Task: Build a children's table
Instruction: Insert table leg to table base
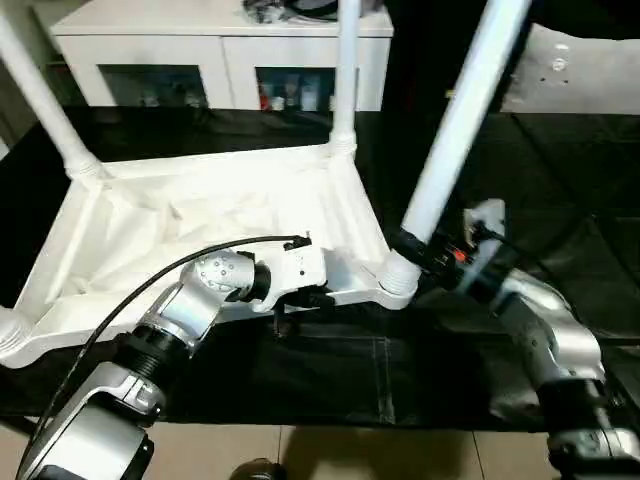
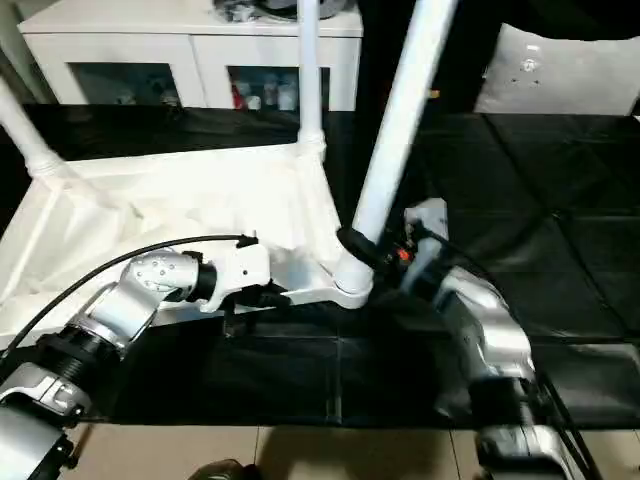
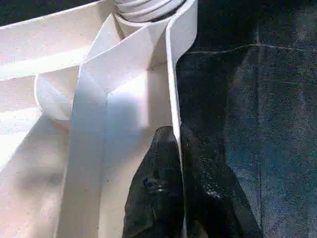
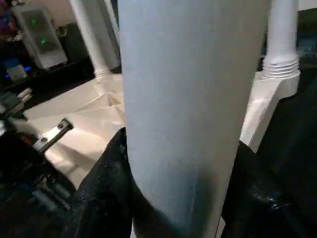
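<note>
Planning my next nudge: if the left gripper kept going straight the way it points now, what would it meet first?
Probably the corner socket with the threaded leg end. The left gripper, jaws shut on the table top's side rim, points along that rim toward it. Depth is hard to judge.

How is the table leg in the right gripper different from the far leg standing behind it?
The held leg leans and sits at the near corner socket, with the right gripper around its base. The far leg stands upright at the far corner, with nothing touching it. Both are white tubes rising from the upturned tabletop.
</note>
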You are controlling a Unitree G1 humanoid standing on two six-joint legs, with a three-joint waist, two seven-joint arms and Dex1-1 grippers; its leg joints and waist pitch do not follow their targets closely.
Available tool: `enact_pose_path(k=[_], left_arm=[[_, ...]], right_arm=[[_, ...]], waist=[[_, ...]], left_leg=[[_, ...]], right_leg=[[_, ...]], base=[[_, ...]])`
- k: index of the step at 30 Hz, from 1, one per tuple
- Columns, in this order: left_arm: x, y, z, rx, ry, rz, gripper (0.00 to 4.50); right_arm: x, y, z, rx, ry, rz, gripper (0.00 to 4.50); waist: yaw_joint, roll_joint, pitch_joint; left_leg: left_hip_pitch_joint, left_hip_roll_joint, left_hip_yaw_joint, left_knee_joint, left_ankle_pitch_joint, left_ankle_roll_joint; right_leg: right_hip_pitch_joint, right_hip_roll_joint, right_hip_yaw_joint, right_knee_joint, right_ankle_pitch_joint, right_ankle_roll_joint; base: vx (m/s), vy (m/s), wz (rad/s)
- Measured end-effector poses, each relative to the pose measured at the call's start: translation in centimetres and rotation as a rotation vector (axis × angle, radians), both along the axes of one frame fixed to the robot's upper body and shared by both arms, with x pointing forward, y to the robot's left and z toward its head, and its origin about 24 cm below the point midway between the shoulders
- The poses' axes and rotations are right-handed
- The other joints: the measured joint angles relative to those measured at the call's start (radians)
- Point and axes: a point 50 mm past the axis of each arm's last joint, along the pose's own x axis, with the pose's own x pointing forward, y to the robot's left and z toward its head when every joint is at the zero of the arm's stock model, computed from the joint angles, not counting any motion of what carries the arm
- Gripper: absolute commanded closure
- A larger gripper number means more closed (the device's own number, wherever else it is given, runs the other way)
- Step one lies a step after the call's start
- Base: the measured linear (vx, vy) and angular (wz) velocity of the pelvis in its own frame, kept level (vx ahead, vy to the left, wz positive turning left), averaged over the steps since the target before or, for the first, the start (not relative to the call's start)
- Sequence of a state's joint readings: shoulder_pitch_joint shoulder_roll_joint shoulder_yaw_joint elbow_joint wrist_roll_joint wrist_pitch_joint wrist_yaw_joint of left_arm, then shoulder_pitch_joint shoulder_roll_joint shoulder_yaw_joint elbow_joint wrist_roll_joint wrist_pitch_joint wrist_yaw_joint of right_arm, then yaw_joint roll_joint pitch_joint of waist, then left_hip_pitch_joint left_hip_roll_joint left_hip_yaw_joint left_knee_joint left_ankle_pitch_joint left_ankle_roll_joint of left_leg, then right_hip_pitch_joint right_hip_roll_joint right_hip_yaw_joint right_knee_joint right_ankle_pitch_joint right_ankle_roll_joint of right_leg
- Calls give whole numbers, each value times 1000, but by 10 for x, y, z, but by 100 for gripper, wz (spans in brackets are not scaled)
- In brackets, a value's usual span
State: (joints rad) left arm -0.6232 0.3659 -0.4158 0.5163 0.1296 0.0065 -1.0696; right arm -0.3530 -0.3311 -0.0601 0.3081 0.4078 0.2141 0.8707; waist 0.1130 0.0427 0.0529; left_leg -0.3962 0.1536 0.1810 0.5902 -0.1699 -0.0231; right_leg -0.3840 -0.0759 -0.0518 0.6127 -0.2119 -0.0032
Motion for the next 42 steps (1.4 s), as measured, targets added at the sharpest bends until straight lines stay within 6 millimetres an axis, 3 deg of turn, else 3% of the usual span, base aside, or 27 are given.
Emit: enact_pose_path(k=[11,26,42], left_arm=[[2,2,-2,9,1,3,450],[6,9,-1,51,20,-23,450],[8,10,1,88,17,-80,450]], right_arm=[[-6,-1,4,-209,-90,97,265],[14,13,10,-327,-52,294,265],[14,11,11,-338,-14,380,265]], waist=[[-2,-1,-1],[-18,-6,-4],[-3,-12,-8]], left_leg=[[3,1,0,2,0,0],[7,2,0,2,0,0],[9,3,0,2,0,0]], right_leg=[[3,0,0,1,0,-1],[5,1,0,3,1,-2],[8,1,-1,2,1,-2]], base=[[0,0,0],[0,0,0],[0,0,0]])
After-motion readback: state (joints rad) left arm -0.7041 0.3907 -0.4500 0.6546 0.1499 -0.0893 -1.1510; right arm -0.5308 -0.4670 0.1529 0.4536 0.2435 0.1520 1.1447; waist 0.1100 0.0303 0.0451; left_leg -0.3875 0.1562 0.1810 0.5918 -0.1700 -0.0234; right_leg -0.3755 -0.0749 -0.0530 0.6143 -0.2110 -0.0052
